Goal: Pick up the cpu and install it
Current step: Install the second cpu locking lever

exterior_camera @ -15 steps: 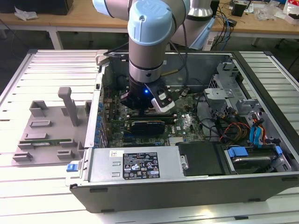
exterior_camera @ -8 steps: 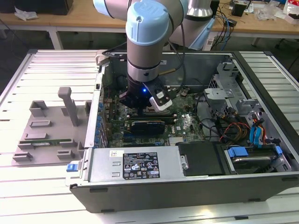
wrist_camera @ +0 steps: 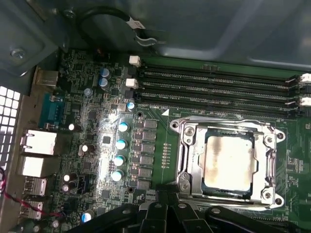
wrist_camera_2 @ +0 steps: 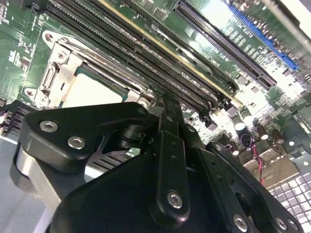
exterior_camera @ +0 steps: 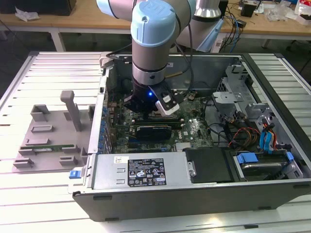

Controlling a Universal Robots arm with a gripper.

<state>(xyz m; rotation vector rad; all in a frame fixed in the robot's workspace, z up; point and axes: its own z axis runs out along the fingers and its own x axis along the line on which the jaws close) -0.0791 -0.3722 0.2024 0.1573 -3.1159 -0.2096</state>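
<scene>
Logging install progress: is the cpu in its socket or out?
In. The cpu lies flat inside the metal socket frame in both wrist views; whether it's latched, I cannot tell.

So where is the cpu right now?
The cpu lies inside the metal socket frame on the motherboard, beside the memory slots in both wrist views, just beyond the gripper.

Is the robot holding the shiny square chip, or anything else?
No. The cpu already sits in its socket frame on the motherboard, with the gripper just above and beside it. Whether anything is in its jaws cannot be told.
</scene>
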